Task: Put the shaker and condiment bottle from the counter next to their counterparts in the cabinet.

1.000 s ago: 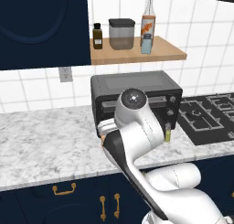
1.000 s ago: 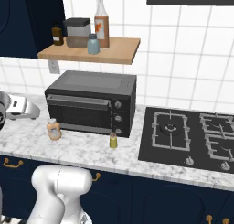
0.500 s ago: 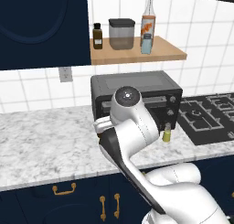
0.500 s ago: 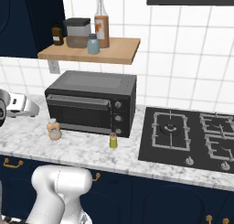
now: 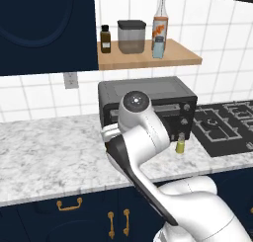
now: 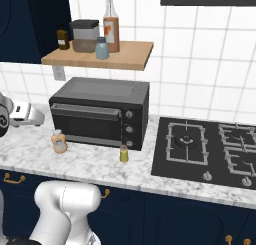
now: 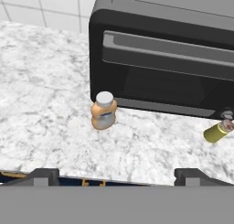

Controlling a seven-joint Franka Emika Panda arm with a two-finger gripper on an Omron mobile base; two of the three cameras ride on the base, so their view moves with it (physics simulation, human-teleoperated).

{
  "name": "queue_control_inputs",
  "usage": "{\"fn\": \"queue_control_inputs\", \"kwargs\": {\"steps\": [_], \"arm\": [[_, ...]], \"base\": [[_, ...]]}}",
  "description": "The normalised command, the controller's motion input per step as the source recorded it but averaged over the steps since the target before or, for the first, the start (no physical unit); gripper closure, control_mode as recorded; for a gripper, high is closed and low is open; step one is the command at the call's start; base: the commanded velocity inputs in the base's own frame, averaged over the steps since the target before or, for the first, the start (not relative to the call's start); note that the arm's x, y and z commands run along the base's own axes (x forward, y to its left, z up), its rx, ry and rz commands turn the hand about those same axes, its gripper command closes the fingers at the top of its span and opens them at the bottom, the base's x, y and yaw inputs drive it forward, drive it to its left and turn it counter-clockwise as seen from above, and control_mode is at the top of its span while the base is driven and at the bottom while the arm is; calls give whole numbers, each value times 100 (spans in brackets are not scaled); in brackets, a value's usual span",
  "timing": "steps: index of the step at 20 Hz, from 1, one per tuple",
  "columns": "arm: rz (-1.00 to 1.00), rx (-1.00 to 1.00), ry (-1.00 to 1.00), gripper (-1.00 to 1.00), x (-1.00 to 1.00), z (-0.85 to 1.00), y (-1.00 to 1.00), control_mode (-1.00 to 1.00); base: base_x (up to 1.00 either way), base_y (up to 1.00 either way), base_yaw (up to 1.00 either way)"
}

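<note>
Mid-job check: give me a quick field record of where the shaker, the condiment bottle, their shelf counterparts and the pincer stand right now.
shaker: upright on the marble counter, before the toaster oven, left end
condiment bottle: on the counter by the oven's right front corner
pale blue shaker: on the wooden shelf
tall orange-labelled bottle: on the shelf, just behind the blue shaker
pincer: open, holding nothing, above the counter, aimed toward the tan shaker
task progress: neither item moved to the shelf yet
</note>
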Motion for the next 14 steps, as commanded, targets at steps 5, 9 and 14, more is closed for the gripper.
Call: {"fn": "queue_control_inputs", "kwargs": {"steps": [5, 9, 14], "arm": [[0, 0, 0, -100, 14, -8, 0, -100], [0, 0, 0, -100, 29, -10, 0, -100], [0, 0, 0, -100, 18, -19, 0, -100]], "base": [[0, 0, 0], [0, 0, 0], [0, 0, 0]]}}
